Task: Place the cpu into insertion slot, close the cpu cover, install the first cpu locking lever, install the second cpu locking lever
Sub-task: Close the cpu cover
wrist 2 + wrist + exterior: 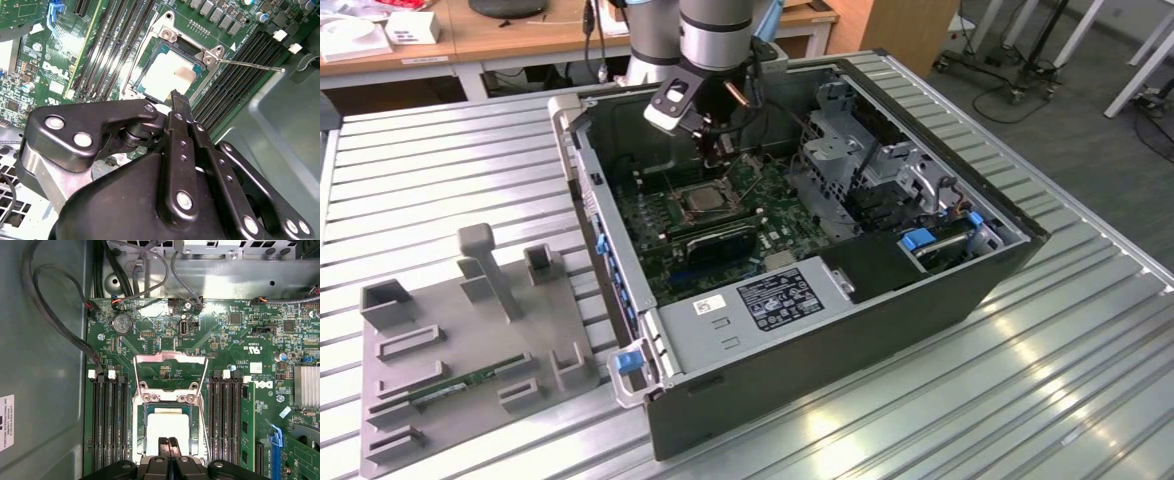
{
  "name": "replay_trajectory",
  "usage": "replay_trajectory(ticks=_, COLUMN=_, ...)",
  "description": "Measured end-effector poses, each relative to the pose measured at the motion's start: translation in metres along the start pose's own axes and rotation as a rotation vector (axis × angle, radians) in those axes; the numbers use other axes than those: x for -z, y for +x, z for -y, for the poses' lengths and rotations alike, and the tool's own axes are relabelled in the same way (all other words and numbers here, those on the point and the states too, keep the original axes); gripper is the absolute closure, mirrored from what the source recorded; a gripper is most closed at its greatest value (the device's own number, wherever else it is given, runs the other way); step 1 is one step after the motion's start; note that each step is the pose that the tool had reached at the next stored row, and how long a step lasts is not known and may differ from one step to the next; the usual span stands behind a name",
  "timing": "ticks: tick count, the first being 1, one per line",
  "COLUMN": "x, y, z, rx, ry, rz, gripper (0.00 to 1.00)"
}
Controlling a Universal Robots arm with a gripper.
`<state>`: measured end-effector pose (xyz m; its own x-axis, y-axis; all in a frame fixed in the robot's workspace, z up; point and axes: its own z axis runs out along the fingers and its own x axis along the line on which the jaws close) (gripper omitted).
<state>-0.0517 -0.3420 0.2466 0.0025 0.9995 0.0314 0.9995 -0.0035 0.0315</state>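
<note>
my claw (168, 446) hangs over the cpu (167, 422), which lies in the socket (139, 425) on the board (225, 335) inside the case (881, 340). memory slots (107, 425) flank the socket. a tray (440, 350) lies on the table (454, 170), at the exterior view's left of the case.

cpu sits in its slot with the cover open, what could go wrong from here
1. The gripper is shut right over the cpu. A push down could scratch its top or tilt it in the slot.
2. The cover is open, so nothing clamps the cpu yet, and a nudge might shift it.
3. A thin lever juts out over the memory slots and could snag the gripper.
</note>
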Motion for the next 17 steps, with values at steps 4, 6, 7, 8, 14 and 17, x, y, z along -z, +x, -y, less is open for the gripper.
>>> replay_trajectory(ticks=4, x=0.0002, y=0.0000, z=0.0000, rx=0.000, ry=0.0000, rz=0.0001, gripper=0.89)
replay_trajectory(ticks=6, x=0.0003, y=0.0000, z=0.0000, rx=0.000, ry=0.0000, rz=0.0001, gripper=0.89)
replay_trajectory(ticks=7, x=0.0007, y=0.0000, z=0.0000, rx=0.000, ry=0.0003, rz=0.0005, gripper=0.89)
replay_trajectory(ticks=8, x=0.0011, y=0.0000, z=0.0000, rx=0.000, ry=0.0003, rz=0.0005, gripper=0.89)
replay_trajectory(ticks=14, x=0.0064, y=0.0002, z=-0.0002, rx=0.000, ry=0.0000, rz=0.0001, gripper=0.89)
replay_trajectory(ticks=17, x=0.0107, y=0.0003, z=-0.0003, rx=0.000, ry=0.0001, rz=0.0001, gripper=0.89)
